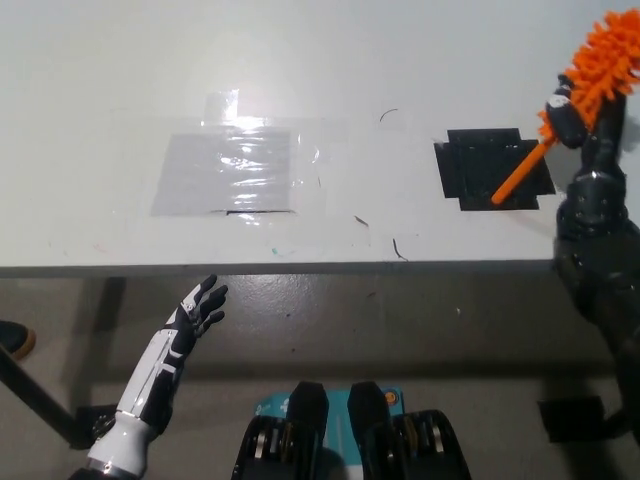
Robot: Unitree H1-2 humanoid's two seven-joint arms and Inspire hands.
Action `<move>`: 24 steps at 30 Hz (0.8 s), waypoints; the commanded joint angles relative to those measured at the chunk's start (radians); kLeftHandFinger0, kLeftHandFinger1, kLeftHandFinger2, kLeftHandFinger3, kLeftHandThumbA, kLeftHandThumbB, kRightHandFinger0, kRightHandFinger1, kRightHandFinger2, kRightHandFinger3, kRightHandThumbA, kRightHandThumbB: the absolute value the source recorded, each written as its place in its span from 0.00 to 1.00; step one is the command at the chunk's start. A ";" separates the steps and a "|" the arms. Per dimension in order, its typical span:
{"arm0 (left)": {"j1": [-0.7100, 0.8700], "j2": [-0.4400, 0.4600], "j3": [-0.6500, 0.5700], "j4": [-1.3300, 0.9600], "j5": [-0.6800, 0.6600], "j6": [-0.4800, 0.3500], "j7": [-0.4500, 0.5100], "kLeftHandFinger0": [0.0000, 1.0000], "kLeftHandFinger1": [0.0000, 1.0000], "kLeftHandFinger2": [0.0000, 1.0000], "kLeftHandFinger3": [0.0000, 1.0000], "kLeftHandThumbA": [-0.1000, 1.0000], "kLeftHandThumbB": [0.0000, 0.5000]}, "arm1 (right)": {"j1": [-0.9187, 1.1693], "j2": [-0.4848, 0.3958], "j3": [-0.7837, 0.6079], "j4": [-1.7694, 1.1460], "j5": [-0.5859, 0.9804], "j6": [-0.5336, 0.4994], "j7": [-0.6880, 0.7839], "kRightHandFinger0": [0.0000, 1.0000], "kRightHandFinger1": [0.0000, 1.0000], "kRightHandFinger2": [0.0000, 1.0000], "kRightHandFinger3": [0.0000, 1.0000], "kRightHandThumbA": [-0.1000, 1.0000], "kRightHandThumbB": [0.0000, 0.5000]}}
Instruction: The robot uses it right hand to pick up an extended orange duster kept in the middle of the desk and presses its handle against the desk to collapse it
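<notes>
Holding the orange duster [598,75] tight at the far right, your black right hand [578,110] points its handle tip onto the black patch [492,168]. Your white left hand [197,310] rests open, near left.

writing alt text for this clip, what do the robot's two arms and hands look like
The left hand has black fingers and a black-and-white back, on a slim white forearm with a black stripe along it and a black band near the wrist. The right hand and its arm are black but for a white patch on the hand: bulky rounded segments with a glossy sheen, narrowing toward the wrist. No loose cables or readable markings show on either.
</notes>
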 commanded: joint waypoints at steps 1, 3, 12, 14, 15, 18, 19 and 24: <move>-0.015 0.019 0.004 -0.013 0.001 -0.034 -0.017 1.00 1.00 1.00 1.00 1.00 0.16 | -0.124 0.008 0.019 -0.143 -0.010 -0.099 0.052 0.00 0.22 0.61 0.66 0.00 0.24; -0.013 0.019 0.004 -0.017 0.001 -0.033 -0.017 1.00 1.00 1.00 1.00 1.00 0.16 | -0.153 0.001 0.036 -0.243 -0.036 -0.069 0.041 0.00 0.19 0.56 0.56 0.00 0.25; -0.014 0.020 -0.001 -0.018 -0.004 -0.028 -0.025 1.00 1.00 1.00 1.00 1.00 0.15 | -0.285 -0.076 0.124 -0.567 -0.197 0.062 0.056 0.00 0.19 0.60 0.65 0.00 0.25; -0.012 0.019 -0.001 -0.020 -0.001 -0.026 -0.022 1.00 1.00 1.00 1.00 1.00 0.15 | -0.322 -0.123 0.203 -0.516 -0.291 0.010 0.056 0.00 0.19 0.66 0.74 0.00 0.24; -0.011 0.020 0.000 -0.020 0.001 -0.028 -0.020 1.00 1.00 1.00 1.00 1.00 0.13 | -0.338 -0.144 0.242 -0.480 -0.319 -0.006 0.078 0.00 0.18 0.63 0.72 0.00 0.28; -0.010 0.026 0.002 -0.029 0.000 -0.021 -0.023 1.00 1.00 1.00 1.00 1.00 0.11 | -0.351 -0.181 0.325 -0.416 -0.368 -0.023 0.100 0.00 0.16 0.57 0.57 0.00 0.40; -0.011 0.028 0.002 -0.029 0.002 -0.020 -0.023 1.00 1.00 1.00 1.00 1.00 0.12 | -0.348 -0.195 0.371 -0.370 -0.391 -0.008 0.123 0.00 0.18 0.59 0.62 0.00 0.43; -0.007 0.030 0.003 -0.020 0.003 -0.035 -0.023 1.00 1.00 1.00 1.00 1.00 0.13 | -0.317 -0.222 0.536 -0.240 -0.470 -0.048 0.166 0.00 0.32 0.73 0.75 0.00 0.42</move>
